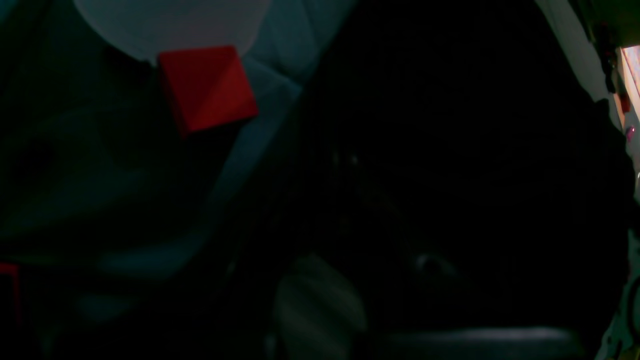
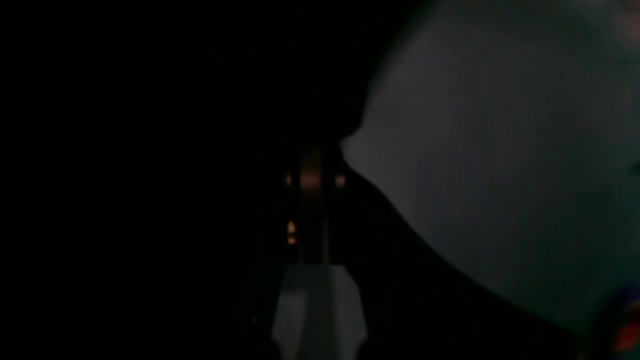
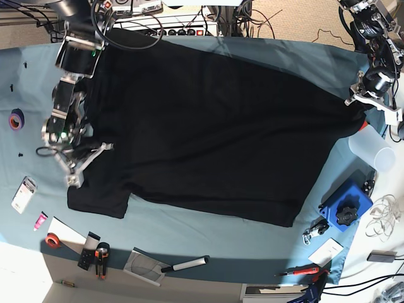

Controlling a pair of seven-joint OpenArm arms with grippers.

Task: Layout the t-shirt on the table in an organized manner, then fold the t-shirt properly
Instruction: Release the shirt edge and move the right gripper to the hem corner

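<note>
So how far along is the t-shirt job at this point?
Done: the t-shirt lies spread nearly flat on the table, plain black side up, no print showing. In hand: both grippers are shut at opposite edges, the right gripper by a sleeve, the left gripper at the far side; the dark wrist views do not confirm a pinch. Left: no fold is visible yet.

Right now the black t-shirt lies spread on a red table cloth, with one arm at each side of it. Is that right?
Not quite: the cloth on the table is teal-blue, not red. The base view shows it all around the black t-shirt. The rest holds: the shirt lies spread out, with the right gripper at one side and the left gripper at the other.
</note>
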